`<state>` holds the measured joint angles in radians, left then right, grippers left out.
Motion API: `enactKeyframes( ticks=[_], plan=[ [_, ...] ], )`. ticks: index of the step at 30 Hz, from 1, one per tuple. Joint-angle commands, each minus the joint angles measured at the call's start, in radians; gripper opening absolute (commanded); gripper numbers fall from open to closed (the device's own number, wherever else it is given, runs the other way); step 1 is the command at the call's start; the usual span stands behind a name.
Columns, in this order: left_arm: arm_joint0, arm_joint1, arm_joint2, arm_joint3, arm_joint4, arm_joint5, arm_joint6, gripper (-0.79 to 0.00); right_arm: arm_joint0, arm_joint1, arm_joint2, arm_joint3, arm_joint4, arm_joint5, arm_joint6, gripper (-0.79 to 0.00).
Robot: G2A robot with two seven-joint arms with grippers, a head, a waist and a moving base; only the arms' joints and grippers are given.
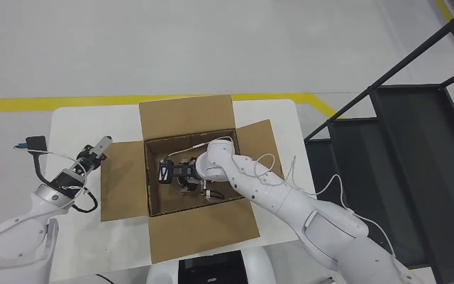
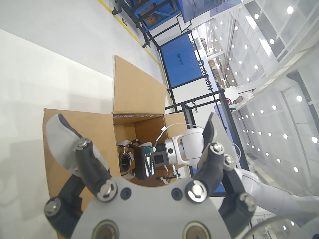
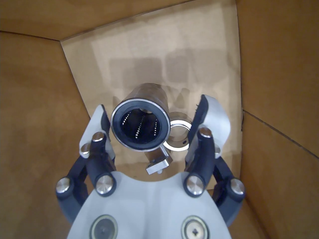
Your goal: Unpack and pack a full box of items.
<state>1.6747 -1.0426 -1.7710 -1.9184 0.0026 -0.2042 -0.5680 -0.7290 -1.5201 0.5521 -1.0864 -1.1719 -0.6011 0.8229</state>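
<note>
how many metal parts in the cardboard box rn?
3: a steel cylinder bearing with a black end ring, inside the open right gripper; a flat silver metal ring beside it; a small silver metal block by both. The gripper may hide more.

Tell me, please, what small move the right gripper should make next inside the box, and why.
Probably close the right gripper on the black-ended cylinder: its fingers stand open on either side of it inside the box, not yet clamped. A metal ring and a small metal block lie close by, so a slow close seems wise.
</note>
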Motion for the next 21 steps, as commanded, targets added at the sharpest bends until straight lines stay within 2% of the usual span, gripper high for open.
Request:
enactKeyframes(
  ticks=[1,9,11,13,21],
  plan=[
    [0.0,0.0,0.0,0.0,0.0,0.0,0.0,0.0,-0.003,0.004,0.006,-0.017,-0.003,-0.009,0.012,0.0],
    [0.0,0.0,0.0,0.0,0.0,0.0,0.0,0.0,-0.013,0.009,0.009,-0.04,-0.006,-0.041,0.041,0.0],
    [0.0,0.0,0.0,0.0,0.0,0.0,0.0,0.0,-0.012,0.008,0.008,-0.035,-0.007,-0.044,0.033,-0.459],
    [0.0,0.0,0.0,0.0,0.0,0.0,0.0,0.0,-0.011,0.006,0.007,-0.028,-0.01,-0.043,0.024,-0.785],
    [0.0,0.0,0.0,0.0,0.0,0.0,0.0,0.0,0.002,-0.002,0.001,-0.003,-0.021,-0.049,-0.003,-0.785]
  ],
)
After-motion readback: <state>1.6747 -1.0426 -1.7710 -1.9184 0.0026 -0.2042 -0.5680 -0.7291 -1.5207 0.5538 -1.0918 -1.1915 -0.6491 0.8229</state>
